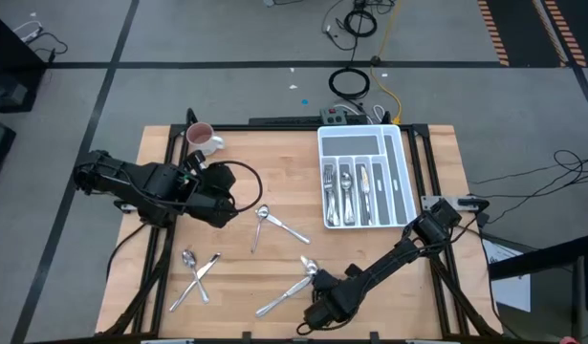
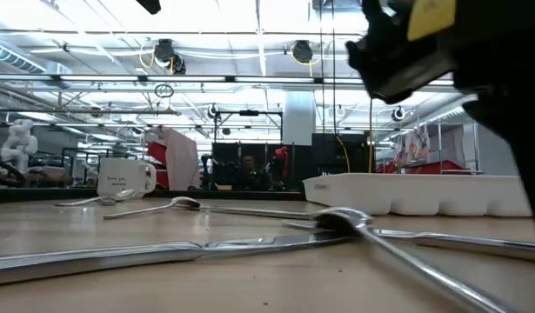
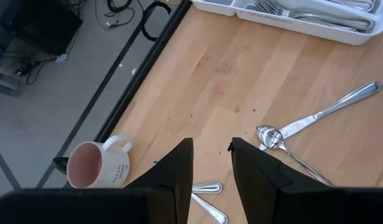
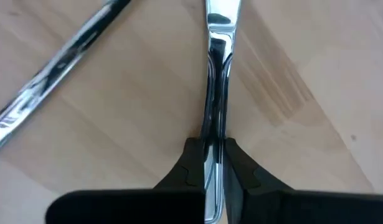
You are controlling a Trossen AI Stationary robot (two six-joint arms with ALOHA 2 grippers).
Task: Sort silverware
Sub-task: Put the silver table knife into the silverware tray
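Observation:
Silverware lies loose on the wooden table: a crossed spoon and knife (image 1: 279, 225) mid-table, another crossed pair (image 1: 195, 275) near the left front, and a spoon (image 1: 309, 267) with a knife (image 1: 281, 300) at the front. My right gripper (image 1: 321, 287) is low at the front edge, shut on the slim piece (image 4: 217, 74) running straight ahead of it. A second piece (image 4: 54, 59) lies slanted beside it. My left gripper (image 3: 210, 158) hovers open above the table's left half, near the white mug (image 3: 98, 165), touching nothing. My right gripper pinches a slim silver piece by its handle (image 4: 214, 134) between the two fingers (image 4: 194, 165). The handle runs forward along the fingers, not across them. The piece stays close over the wood; whether its far end rests on the table does not show.
The white divided tray (image 1: 397, 143) sits at the far right and holds several pieces of silverware. The mug (image 1: 202, 139) stands at the far left corner. Handle ends (image 3: 207, 188) lie below my left fingers. Bare wood lies between the mid-table pieces and the tray.

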